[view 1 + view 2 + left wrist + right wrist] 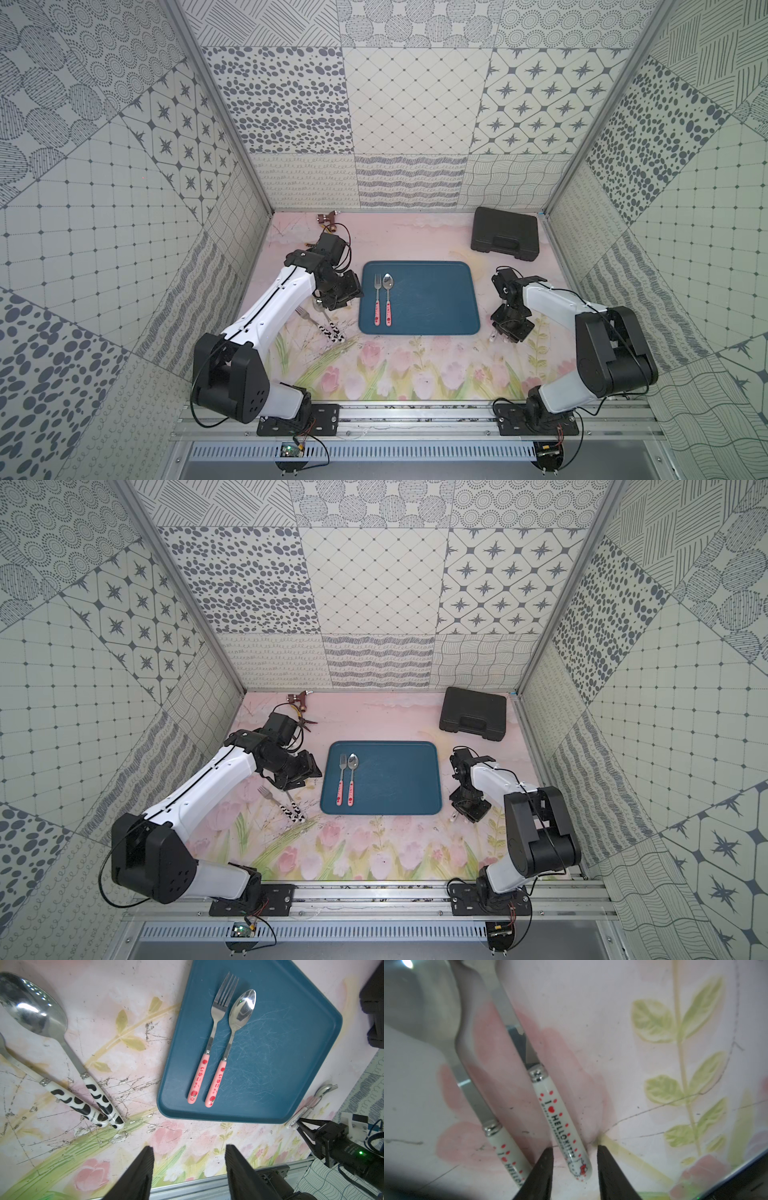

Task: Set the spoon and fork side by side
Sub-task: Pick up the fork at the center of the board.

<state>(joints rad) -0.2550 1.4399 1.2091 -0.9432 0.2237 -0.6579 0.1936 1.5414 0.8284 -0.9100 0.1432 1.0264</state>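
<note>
The right wrist view, not the top views, shows the right gripper (574, 1148) a little open around a white handle (560, 1124); the left gripper (189, 1147) is open, empty.

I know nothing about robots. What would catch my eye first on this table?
The blue tray in the middle stands out, with a pink-handled fork and spoon lying neatly side by side near its left edge. Left of the tray, a cow-patterned fork and spoon lie on the flowered table. On the other side, the right arm's fingers straddle a white Hello Kitty handle.
</note>
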